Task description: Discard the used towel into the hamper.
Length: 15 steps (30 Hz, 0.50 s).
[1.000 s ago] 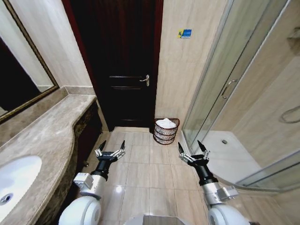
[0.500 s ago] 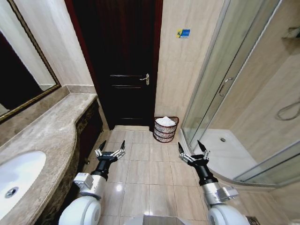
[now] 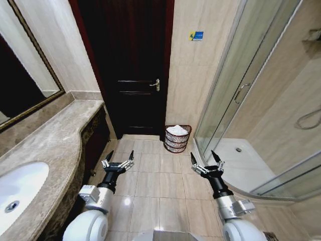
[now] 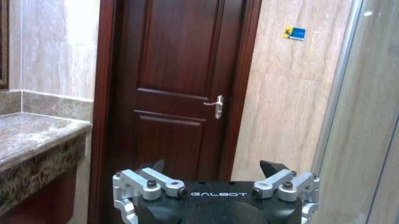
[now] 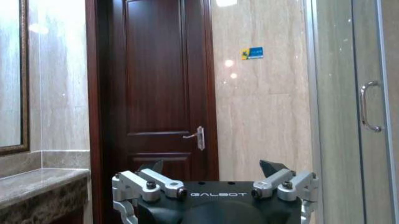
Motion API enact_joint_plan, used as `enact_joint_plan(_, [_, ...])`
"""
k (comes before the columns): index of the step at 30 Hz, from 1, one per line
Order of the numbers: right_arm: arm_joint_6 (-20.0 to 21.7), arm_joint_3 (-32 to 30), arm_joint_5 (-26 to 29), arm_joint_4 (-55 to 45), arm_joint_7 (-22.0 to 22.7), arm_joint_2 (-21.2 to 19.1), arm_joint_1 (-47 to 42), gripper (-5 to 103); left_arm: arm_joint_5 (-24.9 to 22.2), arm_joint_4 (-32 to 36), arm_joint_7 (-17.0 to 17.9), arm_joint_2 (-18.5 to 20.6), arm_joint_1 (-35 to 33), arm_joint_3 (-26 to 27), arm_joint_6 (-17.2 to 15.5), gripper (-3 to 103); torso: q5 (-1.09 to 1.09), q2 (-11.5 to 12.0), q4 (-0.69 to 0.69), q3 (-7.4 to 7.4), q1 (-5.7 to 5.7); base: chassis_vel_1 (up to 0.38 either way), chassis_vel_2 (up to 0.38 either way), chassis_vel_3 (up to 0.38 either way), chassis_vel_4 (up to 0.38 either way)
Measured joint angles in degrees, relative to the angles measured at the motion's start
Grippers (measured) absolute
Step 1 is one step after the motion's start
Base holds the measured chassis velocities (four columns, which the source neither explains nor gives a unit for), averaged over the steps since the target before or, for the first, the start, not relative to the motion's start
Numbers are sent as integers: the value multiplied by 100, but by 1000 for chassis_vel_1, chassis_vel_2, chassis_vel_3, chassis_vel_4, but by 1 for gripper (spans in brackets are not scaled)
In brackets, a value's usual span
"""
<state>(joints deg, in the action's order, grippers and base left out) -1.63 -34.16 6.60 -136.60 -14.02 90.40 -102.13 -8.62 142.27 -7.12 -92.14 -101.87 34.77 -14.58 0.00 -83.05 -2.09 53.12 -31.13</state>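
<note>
The hamper (image 3: pixel 177 139), a small round reddish-brown slatted basket, stands on the floor against the wall between the dark door and the glass shower. A white towel (image 3: pixel 177 130) lies bunched inside it, showing above the rim. My left gripper (image 3: pixel 120 155) hovers open over the floor tiles, left of and nearer than the hamper, holding nothing. On the other side my right gripper (image 3: pixel 205 155) is open too, also empty, nearer than the hamper and slightly right. Both wrist views show open fingers (image 4: pixel 153 167) (image 5: pixel 272 167) pointing toward the door.
A marble vanity counter (image 3: pixel 50 145) with a white sink (image 3: pixel 17 188) runs along the left, a mirror (image 3: pixel 22 85) above it. The shut dark wooden door (image 3: pixel 130 70) is straight ahead. The glass shower enclosure (image 3: pixel 241 95) fills the right. Tiled floor (image 3: pixel 155 175) lies between.
The whole head view shifted slightly over the last second, so the camera moved. Both grippers kept their pose, open and empty. The towel stays in the hamper.
</note>
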Motion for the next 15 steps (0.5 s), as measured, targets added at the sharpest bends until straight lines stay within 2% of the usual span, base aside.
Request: enact_joint_plan(15, [0,0,0,0,0,0,0,100,0,0,0,0,0,0,0,100,0,0,0,0,0,0,0,0,0])
